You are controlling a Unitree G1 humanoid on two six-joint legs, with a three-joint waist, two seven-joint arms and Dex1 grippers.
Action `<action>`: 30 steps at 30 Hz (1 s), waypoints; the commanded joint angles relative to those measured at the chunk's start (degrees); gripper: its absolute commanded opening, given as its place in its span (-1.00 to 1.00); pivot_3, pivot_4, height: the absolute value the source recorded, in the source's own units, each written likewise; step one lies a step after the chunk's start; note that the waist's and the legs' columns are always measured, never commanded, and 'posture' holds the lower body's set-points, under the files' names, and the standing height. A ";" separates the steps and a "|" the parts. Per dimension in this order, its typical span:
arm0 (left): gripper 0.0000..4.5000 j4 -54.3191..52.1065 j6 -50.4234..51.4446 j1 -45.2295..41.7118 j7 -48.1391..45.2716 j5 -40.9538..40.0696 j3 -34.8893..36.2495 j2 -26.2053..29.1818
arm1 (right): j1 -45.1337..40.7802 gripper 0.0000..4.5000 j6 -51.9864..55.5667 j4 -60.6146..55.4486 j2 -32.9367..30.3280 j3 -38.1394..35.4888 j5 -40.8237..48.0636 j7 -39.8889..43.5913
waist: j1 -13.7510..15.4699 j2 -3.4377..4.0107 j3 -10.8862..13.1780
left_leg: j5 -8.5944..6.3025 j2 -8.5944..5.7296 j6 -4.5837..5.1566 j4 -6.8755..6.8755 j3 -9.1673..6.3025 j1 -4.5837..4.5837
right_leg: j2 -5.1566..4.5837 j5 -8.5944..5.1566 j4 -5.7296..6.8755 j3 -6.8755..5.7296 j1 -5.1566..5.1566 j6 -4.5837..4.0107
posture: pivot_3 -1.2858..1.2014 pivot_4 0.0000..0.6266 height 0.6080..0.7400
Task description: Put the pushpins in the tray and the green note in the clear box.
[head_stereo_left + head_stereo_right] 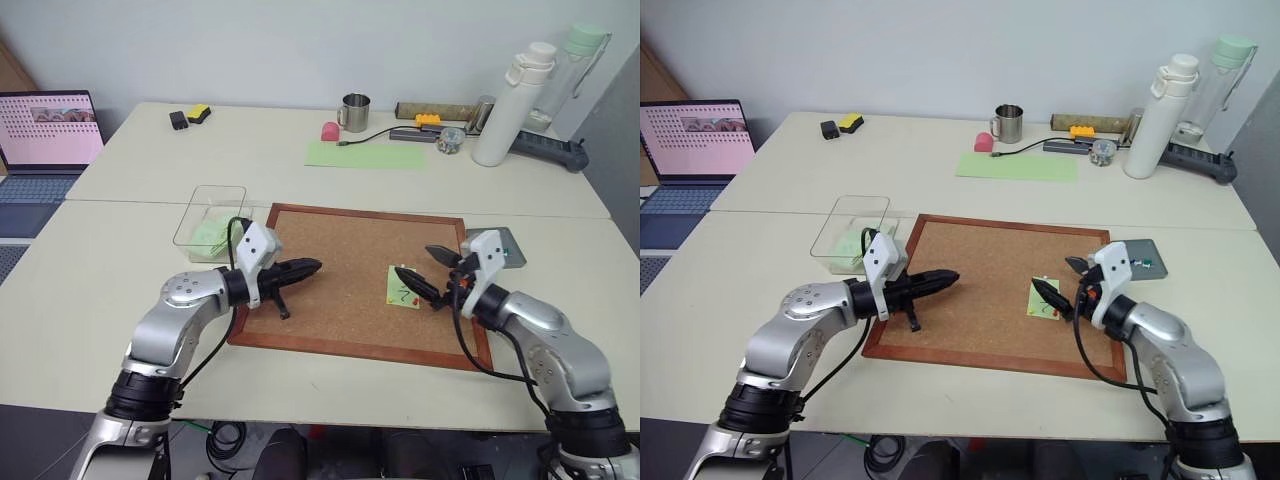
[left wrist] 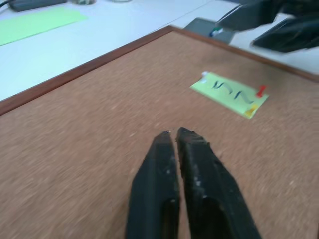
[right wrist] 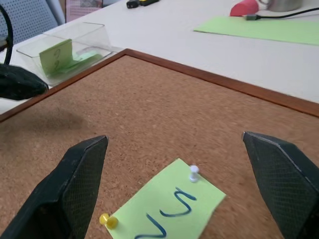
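Pincers are seen nearest, both low over the corkboard (image 1: pixel 350 280). The left pincer (image 1: pixel 312 266) has its two black fingers pressed together on nothing, pointing across the cork toward the right side. The right pincer (image 1: pixel 428 272) is held with its fingers wide apart, aimed at the green note (image 1: pixel 403 287), which lies just ahead of it.

The green note is pinned flat to the cork on the right half of the board. In the right wrist view a white pushpin (image 3: pixel 194 172) is seen at one corner and a yellow pushpin (image 3: pixel 105 219) at another, with the spread fingers standing to either side of the note. In the left wrist view a red pushpin (image 2: pixel 260 90) is seen at a further corner. The note is touched by neither pincer.

The coming move is judged to turn on this: the note lies directly in front of the right pincer and well apart from the left one, so the right arm is the better placed for a pin. The pins would need to come out before the note can be lifted.

Just beyond the right pincer, off the board's right edge, the tray (image 1: pixel 1145 256) rests on the desk (image 1: pixel 130 250), with something small and coloured already in it. At the board's far left corner stands the clear box (image 1: pixel 210 216), with green paper inside.
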 commanded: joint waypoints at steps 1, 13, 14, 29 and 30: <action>-0.99 -0.17 -1.55 0.66 0.61 1.14 -0.91 -1.17 | -2.37 1.00 -2.63 2.39 1.25 0.89 -2.63 -0.36 | -0.02 0.00 0.00 | 0.00 0.00 0.00 0.00 0.00 0.00 | 0.00 0.00 0.00 0.00 -0.01 0.00 | 0.03 -0.52 1.00; -0.99 6.29 -2.99 3.83 3.54 7.71 -6.05 -4.16 | -6.43 1.00 -4.54 10.60 4.81 3.65 -7.19 0.82 | -0.01 0.07 -0.02 | 0.00 0.00 0.00 -0.01 0.01 0.02 | -0.01 0.00 0.04 0.03 -0.02 0.00 | 0.03 -0.52 1.00; -0.99 6.09 -2.70 3.80 3.57 7.46 -5.92 -4.35 | -6.61 1.00 -4.58 10.93 5.08 3.68 -7.35 0.95 | 0.00 0.07 -0.03 | 0.00 0.00 0.00 0.01 0.00 0.02 | -0.01 0.01 0.06 0.02 -0.01 0.00 | 0.03 -0.52 1.00; -1.00 4.56 -1.59 3.87 4.27 7.68 -6.12 -4.06 | -7.96 -0.19 -6.78 15.20 6.45 2.98 -9.74 1.40 | -0.03 0.17 -0.09 | 0.00 -0.01 0.00 0.03 0.00 0.05 | -0.01 0.02 0.12 0.03 0.00 0.01 | 0.03 -0.52 1.00; -1.00 4.58 -1.51 3.72 4.40 7.72 -6.15 -4.18 | -8.01 -0.29 -6.99 15.41 6.51 2.90 -9.87 1.39 | -0.03 0.17 -0.09 | 0.00 -0.01 0.00 0.03 0.00 0.05 | -0.01 0.02 0.12 0.03 0.00 0.01 | 0.03 -0.52 1.00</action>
